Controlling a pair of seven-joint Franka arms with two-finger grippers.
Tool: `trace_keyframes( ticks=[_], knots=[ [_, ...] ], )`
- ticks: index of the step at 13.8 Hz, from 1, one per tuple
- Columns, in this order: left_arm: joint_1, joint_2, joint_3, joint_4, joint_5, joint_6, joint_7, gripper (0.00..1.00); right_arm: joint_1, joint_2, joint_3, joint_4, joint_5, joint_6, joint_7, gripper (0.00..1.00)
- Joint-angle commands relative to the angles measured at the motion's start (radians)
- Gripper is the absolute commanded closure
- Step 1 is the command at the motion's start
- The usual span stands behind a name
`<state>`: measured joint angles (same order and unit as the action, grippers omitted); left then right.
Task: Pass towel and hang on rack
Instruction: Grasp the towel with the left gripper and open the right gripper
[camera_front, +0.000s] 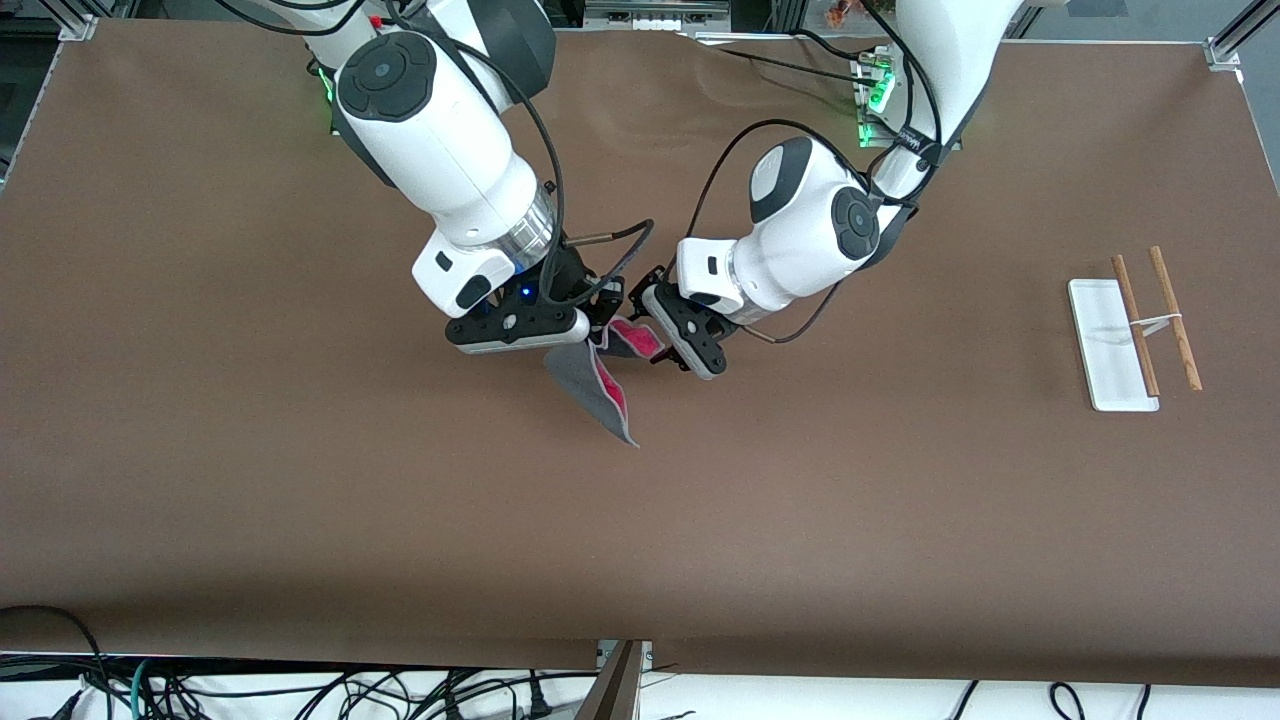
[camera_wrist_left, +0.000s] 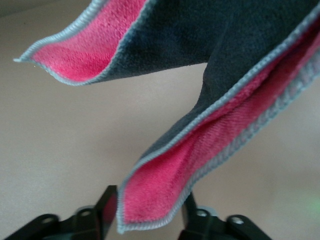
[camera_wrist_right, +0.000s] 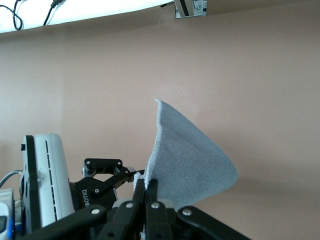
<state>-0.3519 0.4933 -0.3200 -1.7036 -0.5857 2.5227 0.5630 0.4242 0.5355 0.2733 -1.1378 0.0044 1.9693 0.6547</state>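
Note:
The towel (camera_front: 598, 385), dark grey with a pink-red side and a light grey edge, hangs over the middle of the table. My right gripper (camera_front: 597, 335) is shut on its upper edge; the right wrist view shows the fingers (camera_wrist_right: 145, 192) pinched on the grey cloth (camera_wrist_right: 192, 167). My left gripper (camera_front: 645, 338) is beside it, open. In the left wrist view a pink corner of the towel (camera_wrist_left: 155, 200) hangs between its spread fingers (camera_wrist_left: 107, 207), filling the gap. The rack (camera_front: 1135, 330) stands toward the left arm's end of the table, with a white base and two brown rods.
The brown table (camera_front: 640, 540) is bare around the two grippers. The left gripper's black linkage (camera_wrist_right: 102, 175) shows close beside the towel in the right wrist view. Cables (camera_front: 300, 695) lie below the table edge nearest the front camera.

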Motion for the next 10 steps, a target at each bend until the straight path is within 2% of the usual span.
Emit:
trace_keyframes(
  ticks=[1,7,8,9,10],
  knots=[
    [-0.009,0.008,0.012,0.025,-0.016,0.001,0.043,1.00,0.005,0.009,-0.002,0.021,0.008,0.002,0.003,1.00],
    [0.011,-0.012,0.024,0.024,-0.016,-0.004,0.043,1.00,0.004,0.009,-0.003,0.021,0.008,0.002,0.002,1.00],
    [0.011,-0.012,0.024,0.024,-0.016,-0.005,0.040,1.00,0.004,0.009,-0.003,0.021,0.008,0.002,0.003,0.79],
    [0.011,-0.012,0.024,0.024,-0.017,-0.005,0.038,1.00,0.001,0.009,-0.003,0.020,0.009,0.002,0.002,0.65],
    [0.011,-0.015,0.024,0.024,-0.017,-0.010,0.037,1.00,-0.002,0.009,-0.003,0.020,0.009,0.002,-0.003,0.64]
  ],
)
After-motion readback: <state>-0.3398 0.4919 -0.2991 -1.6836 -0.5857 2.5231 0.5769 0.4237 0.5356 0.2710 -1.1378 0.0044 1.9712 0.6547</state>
